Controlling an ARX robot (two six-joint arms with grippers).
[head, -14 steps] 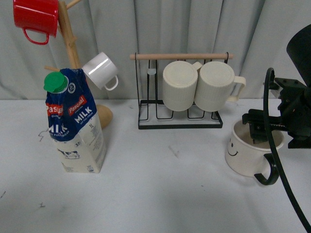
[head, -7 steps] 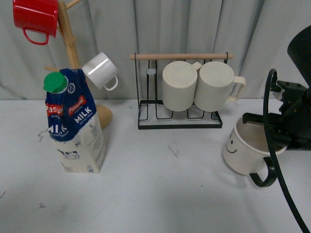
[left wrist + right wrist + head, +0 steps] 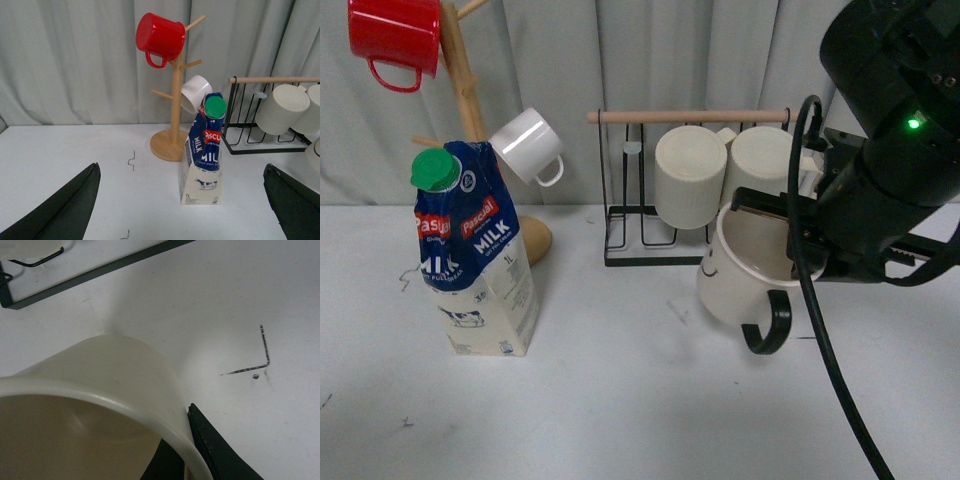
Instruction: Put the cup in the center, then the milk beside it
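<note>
Now the cup (image 3: 735, 275) is held tilted by the right gripper (image 3: 788, 255), whose jaws are clamped on its rim. It is seemingly clear of the table (image 3: 620, 400), just before the wire rack (image 3: 650, 258), with the handle hanging at 6 o'clock. The table's open middle is judged to lie at about 8 o'clock from the cup. The milk (image 3: 475, 265) stands upright well apart at 9 o'clock, nearer the left gripper (image 3: 180, 172), which is spread wide and empty. In the right wrist view one finger (image 3: 210, 455) is seen pressed against the rim's outside, a contact hidden in the front view. The smiley face is shown only there.
</note>
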